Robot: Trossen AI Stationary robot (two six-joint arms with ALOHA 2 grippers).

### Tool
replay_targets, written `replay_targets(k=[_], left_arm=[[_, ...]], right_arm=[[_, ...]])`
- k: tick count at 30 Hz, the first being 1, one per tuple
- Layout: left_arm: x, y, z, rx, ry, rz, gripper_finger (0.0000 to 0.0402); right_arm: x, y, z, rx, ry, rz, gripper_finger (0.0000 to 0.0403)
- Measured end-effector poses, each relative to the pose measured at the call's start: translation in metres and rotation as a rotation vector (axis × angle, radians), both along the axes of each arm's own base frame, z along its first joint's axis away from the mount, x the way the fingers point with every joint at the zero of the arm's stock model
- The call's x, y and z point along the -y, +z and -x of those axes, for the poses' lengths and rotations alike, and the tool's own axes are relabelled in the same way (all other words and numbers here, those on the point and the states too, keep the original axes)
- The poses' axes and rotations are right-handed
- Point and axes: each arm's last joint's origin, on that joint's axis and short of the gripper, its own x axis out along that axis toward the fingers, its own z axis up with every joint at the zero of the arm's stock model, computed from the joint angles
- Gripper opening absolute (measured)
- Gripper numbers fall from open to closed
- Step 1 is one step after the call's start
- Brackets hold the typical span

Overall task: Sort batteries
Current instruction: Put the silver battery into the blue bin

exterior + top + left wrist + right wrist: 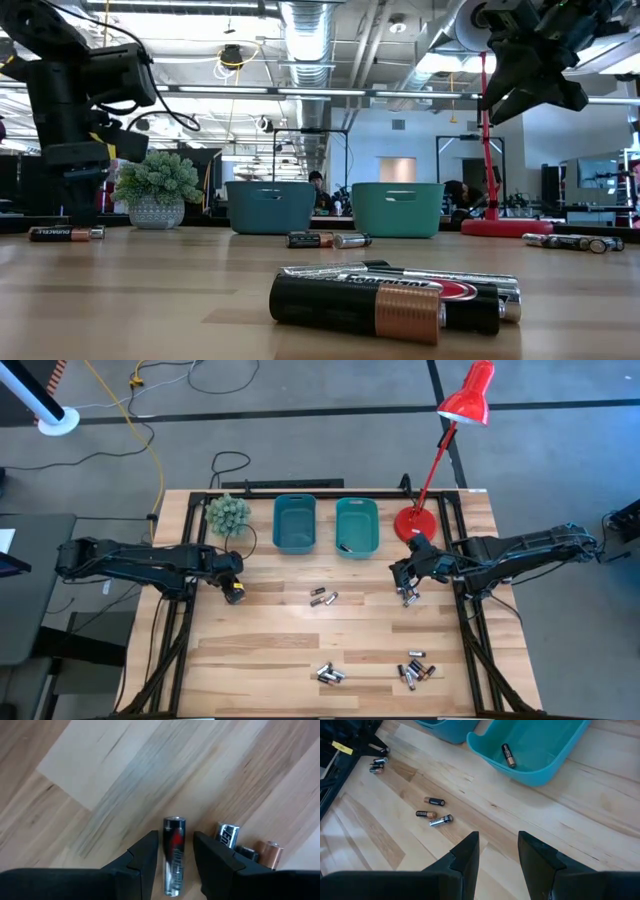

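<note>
Looking down on my table (260, 660), I count small cylindrical batteries (323, 598) lying in loose clusters: silver ones, black ones, some with copper ends. My left gripper (175, 855) sits low at the table's left side, its fingers straddling a silver and black cell with red markings; whether they pinch it I cannot tell, and three more cells lie just beside it. My right gripper (497, 847) hangs above the wood near the red lamp (440, 460), fingers parted and empty. One black and copper cell lies inside the right teal bin (540, 775).
</note>
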Motion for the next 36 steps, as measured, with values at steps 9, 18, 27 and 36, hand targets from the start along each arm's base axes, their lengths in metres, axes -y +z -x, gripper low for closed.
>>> replay_targets(k=[9, 18, 27, 36], left_arm=[[-0.001, -0.002, -0.001, -0.022, 0.014, -0.026, 0.0119], [-0.002, -0.016, -0.009, -0.156, 0.017, -0.01, 0.0041], [-0.003, -0.004, -0.012, -0.145, 0.037, -0.019, 0.0041], [-0.006, 0.043, -0.024, -0.026, 0.14, -0.055, 0.0041]], right_arm=[[0.0, 0.0, 0.0, 0.0, 0.0, 0.0, 0.0152], [0.0, 0.0, 0.0, 0.0, 0.002, 0.002, 0.0152], [0.0, 0.0, 0.0, 0.003, 0.002, 0.002, 0.0152], [0.0, 0.0, 0.0, -0.004, 0.021, 0.017, 0.0152]])
